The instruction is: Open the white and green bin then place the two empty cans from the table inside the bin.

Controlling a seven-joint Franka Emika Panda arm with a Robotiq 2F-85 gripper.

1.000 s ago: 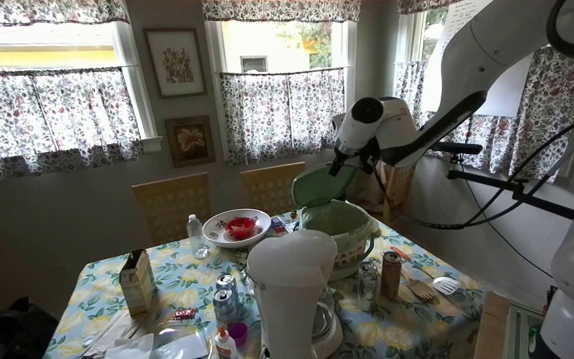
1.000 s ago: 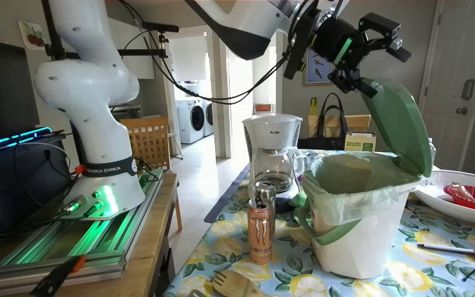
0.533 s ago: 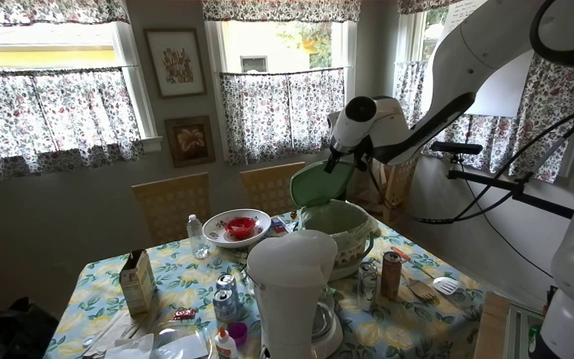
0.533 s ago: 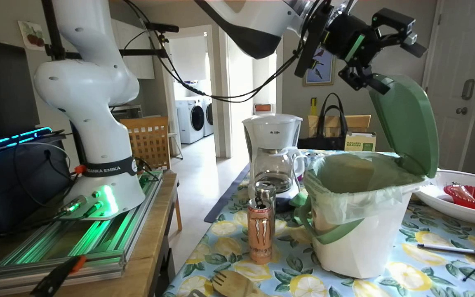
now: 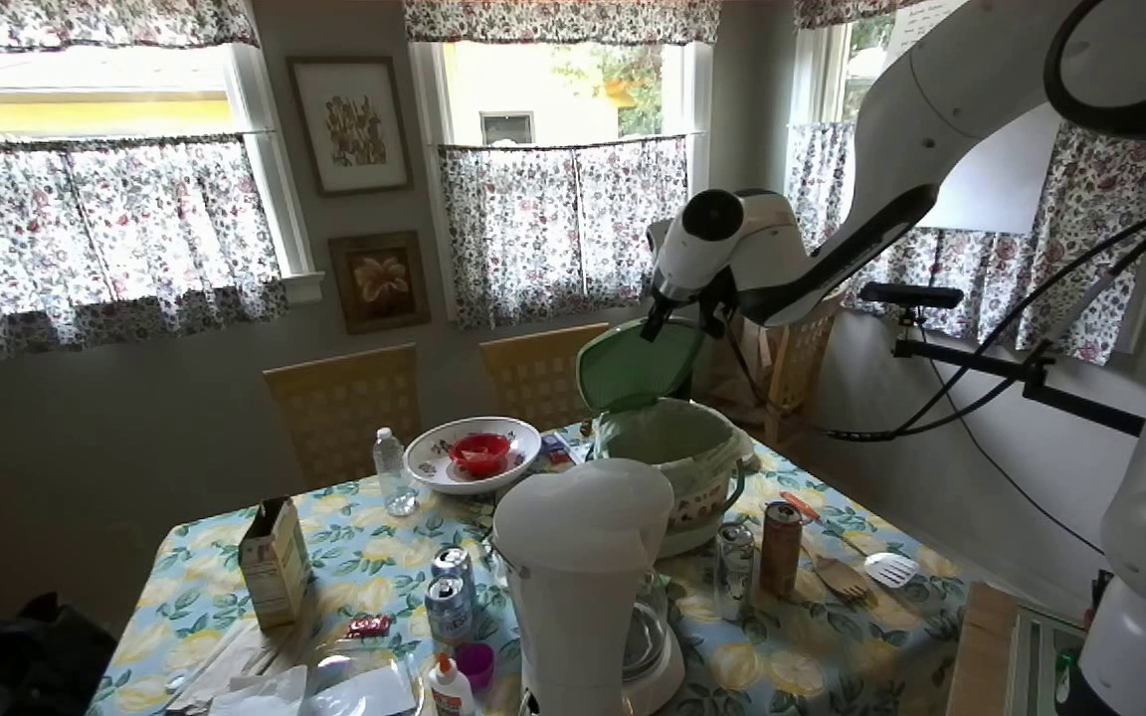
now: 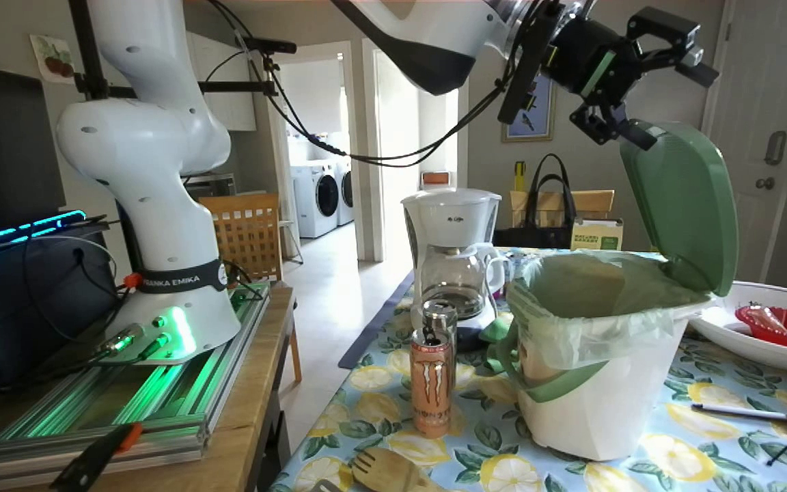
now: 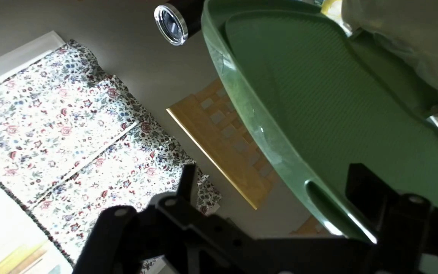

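While empty jaws spread wide by its lid (image 6: pixel 686 208), the white-and-green bin (image 6: pixel 615 410) stands open. At its nine o'clock, in an exterior view, stand an orange Monster can (image 6: pixel 431 389) and a silver can (image 6: pixel 443 318).

Bin (image 5: pixel 712 484) partly hidden by coffee maker (image 5: pixel 578 557) in an exterior view, print (image 5: pixel 700 507) seemingly blurred

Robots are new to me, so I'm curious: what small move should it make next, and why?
Perhaps nudge the green lid farther open: it's raised but steep, and seems to lean toward the mouth of the bin, so it might drop shut. The open gripper is right by the lid's edge.
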